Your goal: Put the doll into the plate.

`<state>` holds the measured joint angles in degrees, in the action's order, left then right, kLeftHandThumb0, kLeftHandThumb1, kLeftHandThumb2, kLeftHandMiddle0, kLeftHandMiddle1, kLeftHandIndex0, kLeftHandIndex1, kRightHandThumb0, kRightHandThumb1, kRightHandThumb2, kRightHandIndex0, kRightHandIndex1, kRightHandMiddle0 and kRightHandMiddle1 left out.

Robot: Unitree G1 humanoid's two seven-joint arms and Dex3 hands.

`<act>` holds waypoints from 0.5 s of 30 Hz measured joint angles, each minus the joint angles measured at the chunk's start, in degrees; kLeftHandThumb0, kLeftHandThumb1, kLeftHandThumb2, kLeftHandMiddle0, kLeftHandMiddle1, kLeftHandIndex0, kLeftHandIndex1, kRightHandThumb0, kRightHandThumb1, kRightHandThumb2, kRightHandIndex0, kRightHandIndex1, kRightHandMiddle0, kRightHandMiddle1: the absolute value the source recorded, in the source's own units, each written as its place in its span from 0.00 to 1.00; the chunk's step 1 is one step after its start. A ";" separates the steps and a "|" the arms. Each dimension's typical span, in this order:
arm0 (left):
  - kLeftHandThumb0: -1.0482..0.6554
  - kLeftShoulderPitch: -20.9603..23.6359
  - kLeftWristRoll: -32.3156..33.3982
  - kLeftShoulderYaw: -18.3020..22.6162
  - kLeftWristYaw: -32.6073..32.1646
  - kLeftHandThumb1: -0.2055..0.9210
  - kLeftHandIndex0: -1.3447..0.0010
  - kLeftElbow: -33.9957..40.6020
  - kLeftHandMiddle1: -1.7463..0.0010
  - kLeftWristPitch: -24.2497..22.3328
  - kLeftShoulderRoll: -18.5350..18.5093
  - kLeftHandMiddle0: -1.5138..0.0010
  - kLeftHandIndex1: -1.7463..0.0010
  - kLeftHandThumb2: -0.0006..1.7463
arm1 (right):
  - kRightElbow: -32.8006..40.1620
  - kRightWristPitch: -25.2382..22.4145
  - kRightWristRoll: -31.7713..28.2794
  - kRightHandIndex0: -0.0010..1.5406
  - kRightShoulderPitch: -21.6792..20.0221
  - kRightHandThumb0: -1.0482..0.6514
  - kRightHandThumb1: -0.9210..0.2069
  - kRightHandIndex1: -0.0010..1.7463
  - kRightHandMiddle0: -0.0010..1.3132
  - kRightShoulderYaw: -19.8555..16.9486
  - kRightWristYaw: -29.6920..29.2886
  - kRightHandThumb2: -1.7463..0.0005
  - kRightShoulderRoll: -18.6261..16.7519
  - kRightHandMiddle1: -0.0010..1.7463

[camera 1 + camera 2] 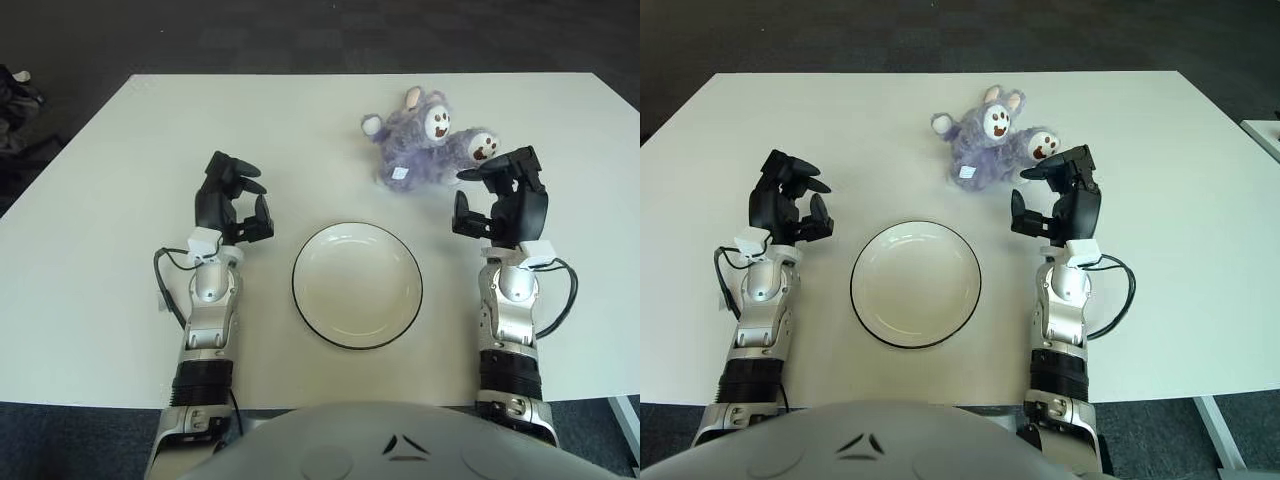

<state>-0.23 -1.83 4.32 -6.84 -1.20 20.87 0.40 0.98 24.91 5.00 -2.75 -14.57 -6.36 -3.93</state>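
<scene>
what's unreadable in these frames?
- Both eye views: whether the right robot hand touches the doll; its fingertip overlaps the doll's foot.
- White tag on the doll: print too small.
- Doll's underside: hidden by its own body.
- Left robot hand, left of the plate: palm faces away.

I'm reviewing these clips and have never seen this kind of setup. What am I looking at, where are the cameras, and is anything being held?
This is a humanoid robot seen from its own head: both pictures come from its two eyes, side by side, looking down at a white table. The black three-fingered left hand shows left of an empty white plate and holds nothing. The right hand is open beside a purple doll lying beyond the plate; its fingertips are close to the doll's foot, but nothing is grasped.
</scene>
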 measured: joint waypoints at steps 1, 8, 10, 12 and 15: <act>0.61 -0.01 -0.28 0.02 -0.18 0.44 0.62 -0.03 0.00 0.00 -0.01 0.66 0.00 0.78 | 0.39 -0.08 -0.37 0.08 0.09 0.43 0.71 0.60 0.00 0.02 -0.31 0.29 -0.05 1.00; 0.61 0.00 -1.54 -0.01 -0.35 0.44 0.62 -0.08 0.00 0.36 -0.07 0.66 0.00 0.78 | 1.12 1.21 -3.62 0.07 0.04 0.45 0.68 0.61 0.00 0.00 -0.89 0.28 -0.06 1.00; 0.61 0.04 -1.69 -0.01 -0.40 0.44 0.62 -0.08 0.00 0.47 -0.11 0.66 0.00 0.78 | 1.09 2.27 -3.72 0.07 -0.02 0.45 0.67 0.61 0.00 -0.05 -1.36 0.29 -0.05 1.00; 0.61 0.10 -1.74 -0.02 -0.44 0.44 0.62 -0.08 0.00 0.61 -0.12 0.66 0.00 0.78 | 1.09 3.31 -3.49 0.08 -0.03 0.45 0.67 0.60 0.00 -0.13 -1.91 0.29 0.01 1.00; 0.61 0.29 -1.73 -0.04 -0.48 0.44 0.62 -0.11 0.00 0.85 -0.12 0.66 0.00 0.78 | 1.77 3.64 -3.26 0.09 0.14 0.45 0.66 0.57 0.00 -0.25 -2.43 0.29 0.31 1.00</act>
<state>0.06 -3.55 4.29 -7.32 -1.30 21.72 0.29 2.75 28.54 1.74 -2.61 -14.82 -8.79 -3.62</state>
